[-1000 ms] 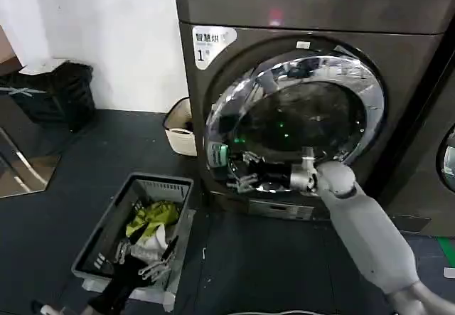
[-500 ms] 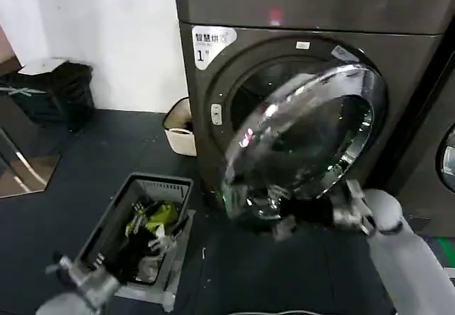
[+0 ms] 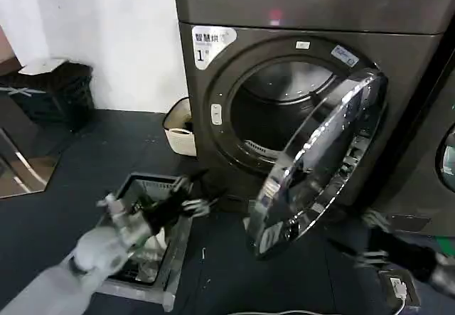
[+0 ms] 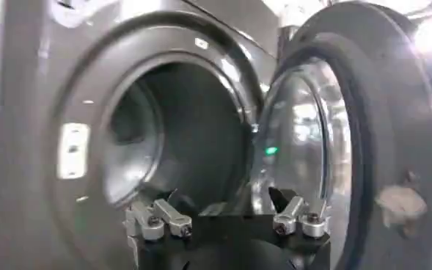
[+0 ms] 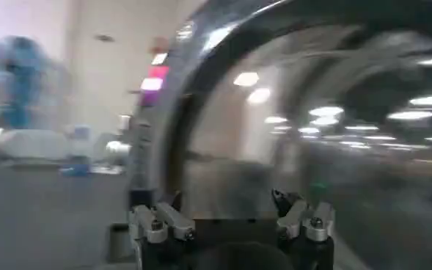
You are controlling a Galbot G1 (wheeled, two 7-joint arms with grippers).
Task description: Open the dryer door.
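Door [image 3: 316, 166] of the dryer [image 3: 298, 16] stands swung out on its right-hand hinge, chrome rim edge-on, the round drum mouth [image 3: 284, 112] exposed. Left gripper [image 3: 186, 200], jaws open and holding nothing, hovers above a grey basket [image 3: 174, 258] of clothes. Right gripper [image 3: 370, 240], jaws open, sits low beside the door's lower edge, apart from it.

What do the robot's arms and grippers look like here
Both arms wear smooth light grey shells ending in black wrist sections. The left gripper and right gripper are black, each carrying two silvery metal linkage fingers with dark screws at the pivots. No cables or markings can be made out.
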